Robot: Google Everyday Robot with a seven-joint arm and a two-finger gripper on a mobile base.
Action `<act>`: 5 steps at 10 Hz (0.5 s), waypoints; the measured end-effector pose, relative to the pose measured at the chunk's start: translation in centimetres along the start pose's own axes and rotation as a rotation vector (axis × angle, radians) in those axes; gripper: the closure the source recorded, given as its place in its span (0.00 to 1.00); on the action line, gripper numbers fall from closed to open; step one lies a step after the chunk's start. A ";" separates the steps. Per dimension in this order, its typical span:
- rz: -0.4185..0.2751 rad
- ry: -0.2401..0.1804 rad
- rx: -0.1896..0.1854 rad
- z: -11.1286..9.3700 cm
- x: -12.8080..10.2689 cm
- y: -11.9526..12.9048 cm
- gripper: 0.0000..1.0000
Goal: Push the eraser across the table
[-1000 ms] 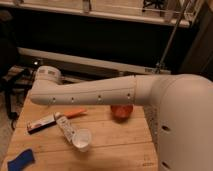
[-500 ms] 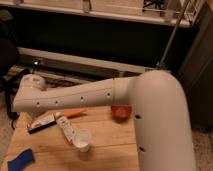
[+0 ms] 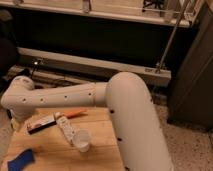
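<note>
Eraser [image 3: 42,123]: on the table [image 3: 50,151], unmoved, touching the white marker [image 3: 65,129] on the marker's left; claw [image 3: 18,121], grip state cannot be told, has swung down beside the eraser's left end, so the push seems imminent.

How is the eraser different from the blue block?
The eraser is long and slim, black-sided with a white and red top; the blue block is short, chunky and all blue. The eraser lies beside the white marker; the blue block sits alone by the table's edge. Both lie flat on the table. The gripper is by the eraser's left end, mostly hidden.
</note>
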 end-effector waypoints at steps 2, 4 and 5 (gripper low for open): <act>-0.049 -0.027 0.031 1.6 1.4 -0.9 0.65; -0.179 -0.064 0.071 4.3 2.7 -3.3 0.87; -0.251 -0.070 0.091 5.3 3.4 -4.5 0.96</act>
